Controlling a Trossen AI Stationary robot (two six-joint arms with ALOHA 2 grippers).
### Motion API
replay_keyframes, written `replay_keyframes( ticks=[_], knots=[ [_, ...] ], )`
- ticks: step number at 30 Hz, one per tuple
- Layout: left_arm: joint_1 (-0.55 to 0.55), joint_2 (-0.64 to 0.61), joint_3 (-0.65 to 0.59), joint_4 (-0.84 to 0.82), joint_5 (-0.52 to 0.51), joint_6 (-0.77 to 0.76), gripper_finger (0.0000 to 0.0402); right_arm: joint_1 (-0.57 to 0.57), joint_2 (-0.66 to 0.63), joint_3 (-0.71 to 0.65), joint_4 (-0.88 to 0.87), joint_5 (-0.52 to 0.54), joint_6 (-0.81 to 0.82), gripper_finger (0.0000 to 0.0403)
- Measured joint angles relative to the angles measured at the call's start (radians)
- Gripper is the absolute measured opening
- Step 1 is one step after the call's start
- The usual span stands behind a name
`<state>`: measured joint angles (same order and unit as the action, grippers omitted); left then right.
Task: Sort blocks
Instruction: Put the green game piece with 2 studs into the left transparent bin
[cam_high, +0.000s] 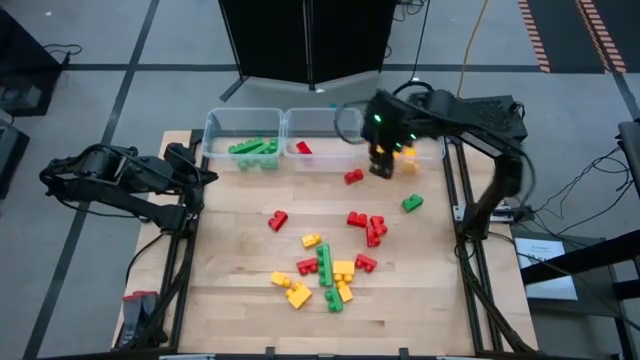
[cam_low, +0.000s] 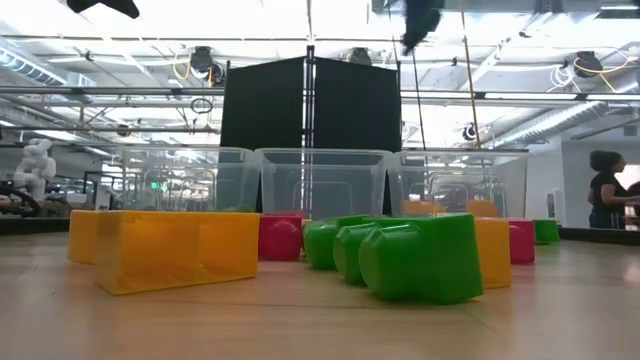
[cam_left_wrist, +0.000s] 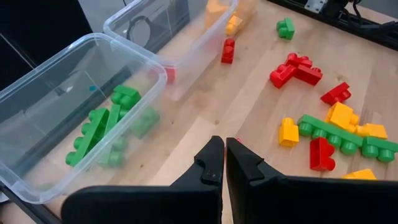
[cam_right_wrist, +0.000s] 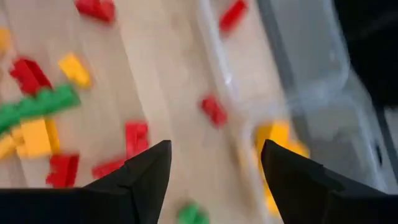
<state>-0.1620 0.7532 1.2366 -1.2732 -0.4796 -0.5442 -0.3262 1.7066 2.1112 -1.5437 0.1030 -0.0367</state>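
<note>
Many blocks (cam_high: 325, 265) well apart from open right tool (cam_high: 381, 166).

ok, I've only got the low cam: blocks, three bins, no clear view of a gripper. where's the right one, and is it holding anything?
Observer: The right gripper hovers near the front edge of the right bin, jaws open with nothing between them.
Operator: left arm?
Observer: The left gripper waits at the table's left edge beside the left bin, shut and empty.
Operator: what's sorted so far?
Observer: Green blocks are in the left bin, one red block is in the middle bin, and yellow blocks are in the right bin.
</note>
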Motion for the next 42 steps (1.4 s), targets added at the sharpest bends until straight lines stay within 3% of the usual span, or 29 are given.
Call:
replay_keyframes(
  ticks=[4,9,12,16,21,32,37,42],
  knots=[
    [0.000,0.000,0.000,0.001,-0.001,0.000,0.0000,-0.004,-0.215,-0.336,0.031,0.083,0.113,0.0242],
    [0.000,0.004,0.000,0.008,-0.019,0.000,0.0000,0.009,-0.452,-0.758,0.216,0.071,0.418,0.0242],
    [0.000,0.013,0.000,0.009,-0.022,0.000,0.0000,0.041,-0.542,-0.954,0.260,0.055,0.602,0.0242],
    [0.000,0.026,0.000,0.009,-0.024,0.000,0.0000,0.107,-0.584,-1.128,0.378,-0.010,0.624,0.0242],
    [0.000,0.043,0.000,0.009,-0.027,0.000,0.0000,0.155,-0.565,-1.235,0.529,-0.007,0.401,0.0242],
    [0.000,0.066,0.000,0.007,-0.026,0.000,0.0000,0.157,-0.388,-1.300,0.467,0.009,-0.013,0.0248],
    [0.000,0.067,0.000,0.007,-0.026,0.000,0.0000,0.154,-0.316,-1.302,0.475,0.131,-0.105,0.0257],
    [0.000,0.067,0.000,0.007,-0.025,0.000,0.0000,0.126,-0.267,-1.302,0.496,0.127,-0.167,0.0260]
  ],
)
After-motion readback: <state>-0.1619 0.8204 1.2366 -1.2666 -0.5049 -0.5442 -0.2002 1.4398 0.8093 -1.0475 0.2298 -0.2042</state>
